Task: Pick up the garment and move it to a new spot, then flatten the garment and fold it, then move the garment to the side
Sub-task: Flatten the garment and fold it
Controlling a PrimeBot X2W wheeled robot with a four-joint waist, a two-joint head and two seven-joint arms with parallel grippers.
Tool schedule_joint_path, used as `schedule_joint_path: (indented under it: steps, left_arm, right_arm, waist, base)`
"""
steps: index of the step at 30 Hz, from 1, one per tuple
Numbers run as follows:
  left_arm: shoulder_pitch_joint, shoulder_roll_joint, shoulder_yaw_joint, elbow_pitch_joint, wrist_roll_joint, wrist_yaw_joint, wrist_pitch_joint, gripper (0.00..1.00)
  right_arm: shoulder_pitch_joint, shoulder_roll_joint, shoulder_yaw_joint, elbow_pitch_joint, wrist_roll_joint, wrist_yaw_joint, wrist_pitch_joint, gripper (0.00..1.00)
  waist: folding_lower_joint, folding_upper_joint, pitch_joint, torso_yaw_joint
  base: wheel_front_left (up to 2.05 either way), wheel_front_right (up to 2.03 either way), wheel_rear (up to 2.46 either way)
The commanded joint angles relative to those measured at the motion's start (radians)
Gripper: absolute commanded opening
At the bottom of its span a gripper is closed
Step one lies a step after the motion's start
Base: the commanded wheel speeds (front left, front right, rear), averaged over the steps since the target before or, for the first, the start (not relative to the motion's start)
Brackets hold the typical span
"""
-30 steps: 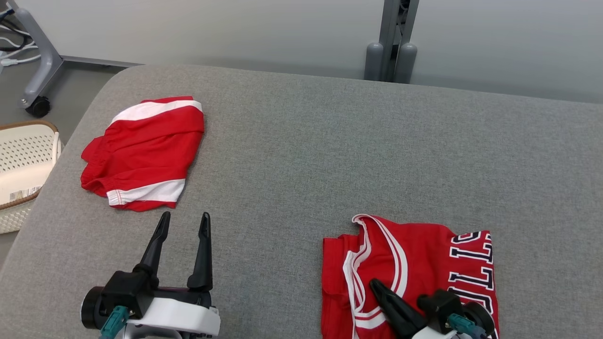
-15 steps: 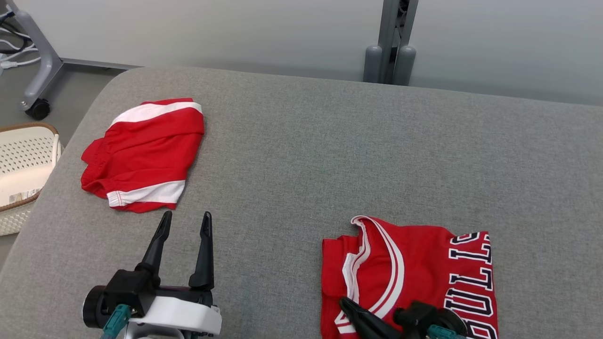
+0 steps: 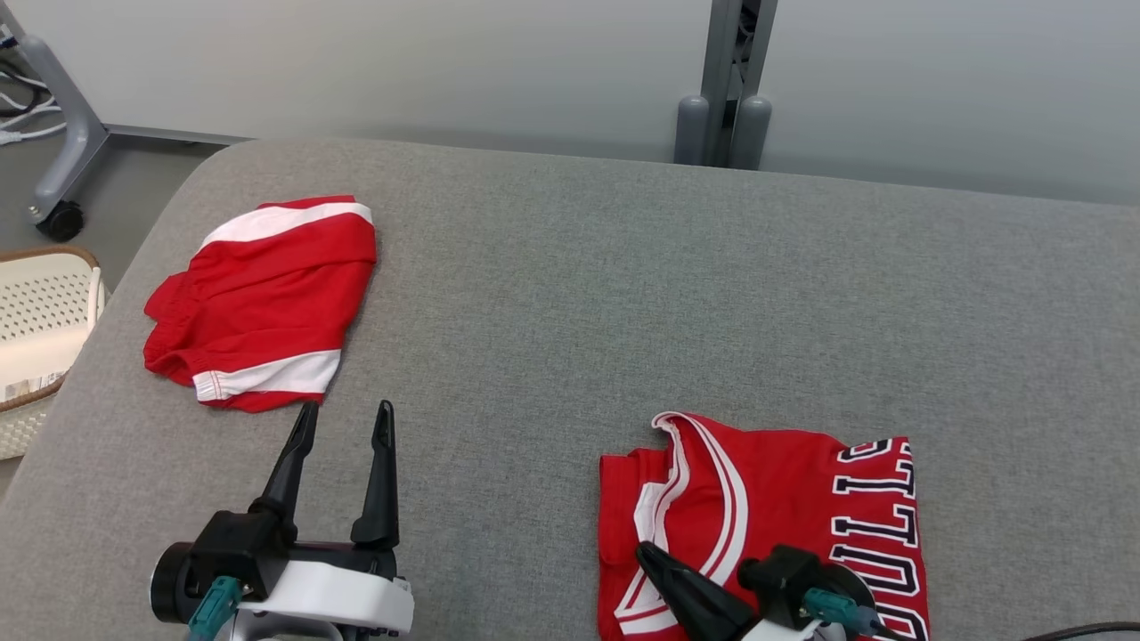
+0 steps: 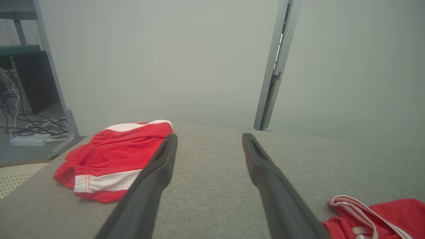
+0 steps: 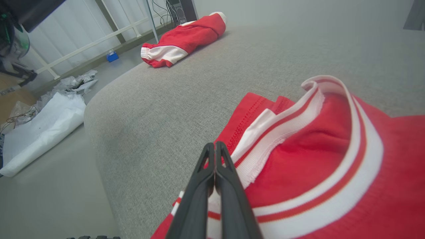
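Shorts [image 3: 263,303] lie folded at the desk's [image 3: 552,294] far left. Your left pincer [image 3: 347,409] hovers spread and empty nearby. Near right, the jersey [image 3: 793,490] looks folded already; your right pincer [image 3: 645,552] sits pressed together over its left edge, apparently gripping nothing. Moving it aside seems next: open, catch every layer.

Setting: robot test lab, indoor.
- Grey padded table [image 3: 570,267] as work surface, set against plain pale wall panels [image 3: 356,62].
- Grey metal post [image 3: 735,53] between panels.
- Metal stand [image 3: 67,142] on a caster [image 3: 61,220].
- Loose cables [image 4: 20,122] and power strip [image 4: 28,140] on a bare floor.
- Perforated white basket [image 3: 40,303] beside the table.
- White plastic sheeting [image 5: 43,129] on the floor.
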Motion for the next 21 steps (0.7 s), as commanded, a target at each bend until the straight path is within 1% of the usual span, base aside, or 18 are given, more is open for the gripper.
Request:
schedule_joint_path:
  steps: [1,4,9,15,21]
  left_arm:
    - [0.009,0.003,0.006,-0.001,-0.001,0.001,-0.003,1.00]
    - [0.014,0.003,0.009,-0.007,-0.001,0.004,-0.003,1.00]
    - [0.026,0.003,0.011,-0.013,-0.004,0.004,-0.003,1.00]
    - [0.037,0.003,0.009,-0.015,-0.004,0.006,-0.003,1.00]
    - [0.048,0.003,0.012,-0.020,-0.007,0.009,-0.003,1.00]
  right_arm:
    - [-0.007,-0.012,-0.008,-0.015,0.003,0.000,-0.001,0.00]
    - [-0.005,-0.029,-0.052,-0.058,-0.001,0.000,-0.001,0.00]
    - [0.007,-0.062,-0.166,-0.117,-0.042,0.000,-0.001,0.00]
    - [0.014,-0.101,-0.344,-0.172,-0.133,0.000,-0.001,0.00]
    - [0.040,-0.115,-0.498,-0.239,-0.242,0.000,-0.001,0.00]
  waist:
    - [0.0000,0.0000,-0.006,-0.009]
    - [0.0000,0.0000,-0.020,-0.030]
    - [0.0000,0.0000,-0.047,-0.076]
    - [0.0000,0.0000,-0.069,-0.134]
    - [0.0000,0.0000,-0.088,-0.178]
  base:
    - [0.00,0.00,0.00]
    - [0.00,0.00,0.00]
    - [0.00,0.00,0.00]
    - [0.00,0.00,0.00]
    - [0.00,0.00,0.00]
